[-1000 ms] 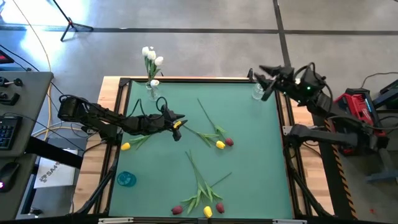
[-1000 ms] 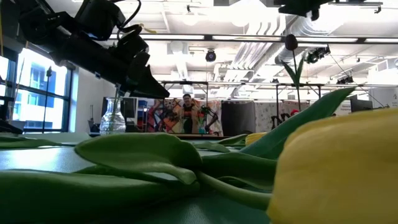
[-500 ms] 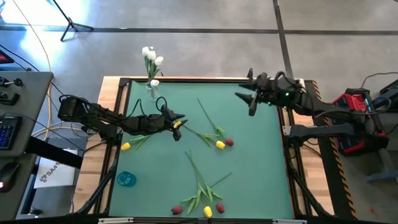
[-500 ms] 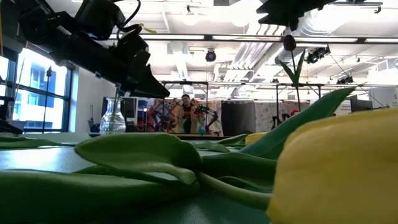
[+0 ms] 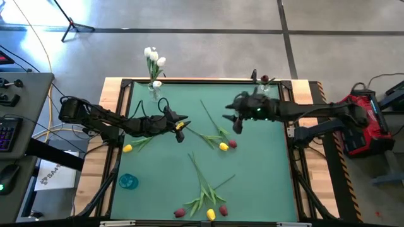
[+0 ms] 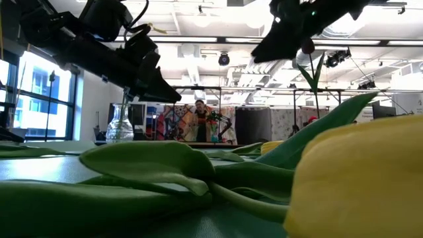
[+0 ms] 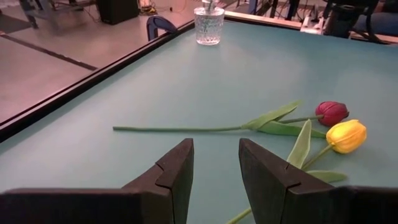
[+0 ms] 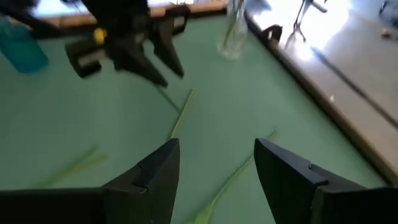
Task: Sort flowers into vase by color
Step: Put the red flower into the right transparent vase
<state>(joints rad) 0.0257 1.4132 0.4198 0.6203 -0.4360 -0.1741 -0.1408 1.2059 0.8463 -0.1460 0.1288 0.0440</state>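
My left gripper point(image 5: 181, 123) hangs open over the mat left of centre, nothing between its fingers point(image 7: 214, 174). My right gripper point(image 5: 232, 121) is open and empty too point(image 8: 214, 168), over the mat right of centre, above a long green stem. A red tulip point(image 5: 232, 144) and a yellow tulip point(image 5: 223, 147) lie flat on the mat between the arms point(image 7: 331, 113). White tulips point(image 5: 153, 58) stand in a glass vase point(image 5: 155, 91) at the far left. One red tulip point(image 5: 264, 80) stands in the far right vase. More tulips lie at the near edge point(image 5: 211, 214).
A yellow tulip point(image 5: 128, 149) lies by the left rail and a blue cup point(image 5: 128, 181) stands at the near left. A black frame point(image 5: 202, 81) rims the green mat. In the low view a yellow tulip head point(image 6: 357, 178) fills the foreground.
My right gripper has swung from above the far right vase toward the table's left and near side, sinking and tipping its fingers downward. It has stayed open. The red tulip in that vase now shows behind the arm.
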